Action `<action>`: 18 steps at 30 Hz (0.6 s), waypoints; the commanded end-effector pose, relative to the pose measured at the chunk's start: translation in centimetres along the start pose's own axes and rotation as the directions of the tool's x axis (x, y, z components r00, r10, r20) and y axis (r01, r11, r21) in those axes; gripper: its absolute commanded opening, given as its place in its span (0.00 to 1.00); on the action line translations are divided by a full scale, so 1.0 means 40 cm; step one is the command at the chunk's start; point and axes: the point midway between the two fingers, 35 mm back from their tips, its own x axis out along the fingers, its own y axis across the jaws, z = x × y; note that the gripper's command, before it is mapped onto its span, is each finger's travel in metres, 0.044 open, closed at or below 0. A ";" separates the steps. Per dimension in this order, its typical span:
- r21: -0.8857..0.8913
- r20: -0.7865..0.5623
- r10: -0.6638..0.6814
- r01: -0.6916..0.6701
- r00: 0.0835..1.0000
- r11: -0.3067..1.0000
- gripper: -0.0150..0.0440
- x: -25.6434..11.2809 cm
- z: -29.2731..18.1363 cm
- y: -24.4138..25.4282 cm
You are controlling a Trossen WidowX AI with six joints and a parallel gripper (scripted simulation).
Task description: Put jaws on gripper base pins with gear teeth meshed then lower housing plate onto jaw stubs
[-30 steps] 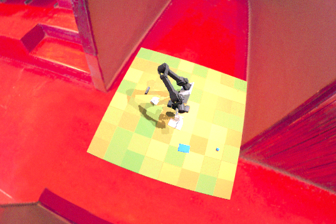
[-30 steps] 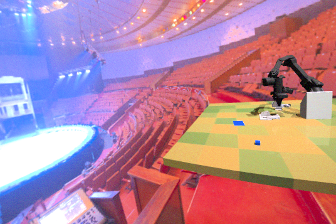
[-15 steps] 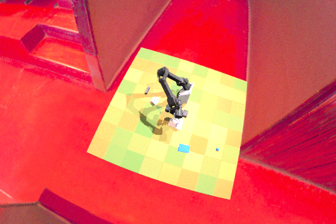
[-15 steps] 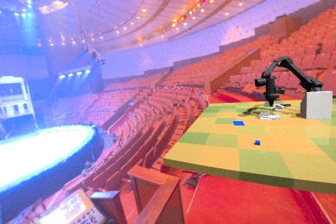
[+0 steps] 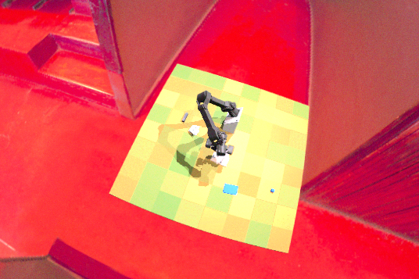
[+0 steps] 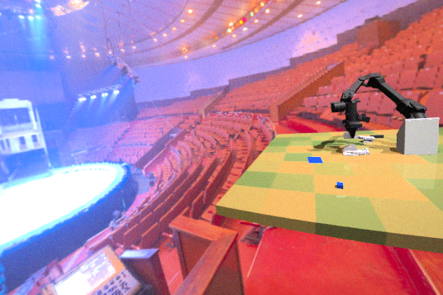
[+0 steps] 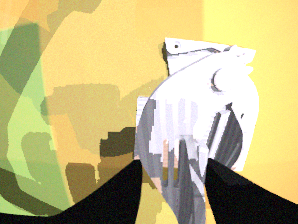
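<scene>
My gripper point(image 5: 221, 155) point(image 6: 352, 136) point(image 7: 172, 166) points down and is shut on a white jaw point(image 7: 190, 92), a curved part with a round stub and gear teeth. The jaw hangs over a white part, seemingly the gripper base point(image 5: 223, 161) point(image 6: 360, 152) point(image 7: 192, 46), of which a corner with a small round hole shows behind it in the wrist view. The jaw hides most of the base, its pins and any other jaw there. Whether jaw and base touch cannot be told. Another white part point(image 5: 194, 130) point(image 6: 367, 139) lies apart on the mat; its kind is too small to tell.
A dark bar point(image 5: 184, 117) point(image 6: 377, 136) lies beyond the separate white part. A flat blue plate point(image 5: 230, 189) point(image 6: 315, 160) and a small blue cube point(image 5: 272, 190) point(image 6: 340, 185) lie on the patchwork table top. The grey block point(image 6: 421, 136) stands beneath the arm's foot.
</scene>
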 end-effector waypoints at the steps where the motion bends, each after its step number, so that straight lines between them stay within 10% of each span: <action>1: -0.007 0.000 0.003 -0.003 1.000 1.000 0.48 0.000 -0.001 0.002; 18: -0.013 0.000 0.003 -0.003 1.000 1.000 0.48 0.000 0.000 0.002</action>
